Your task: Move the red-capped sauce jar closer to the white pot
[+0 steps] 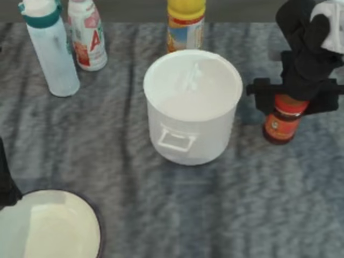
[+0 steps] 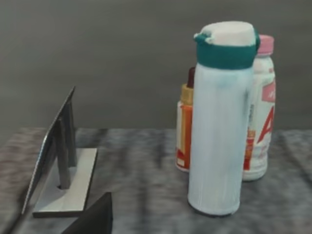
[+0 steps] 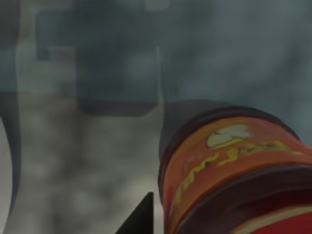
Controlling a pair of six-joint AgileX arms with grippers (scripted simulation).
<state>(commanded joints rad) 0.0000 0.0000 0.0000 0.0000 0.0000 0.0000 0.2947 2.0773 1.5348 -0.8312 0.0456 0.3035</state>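
Observation:
The red-capped sauce jar stands upright on the grey table just right of the white pot, with a narrow gap between them. My right gripper sits directly over the jar's red cap and is shut on the jar. In the right wrist view the jar's orange label fills the near side, and one dark finger lies against its wall. The other finger is hidden. My left gripper is parked at the table's left edge, open and holding nothing.
A yellow-capped bottle stands behind the pot. A pale blue flask with a teal collar and a white bottle with red lettering stand at the back left. A cream dark-rimmed bowl lies at the front left. A grey stand shows in the left wrist view.

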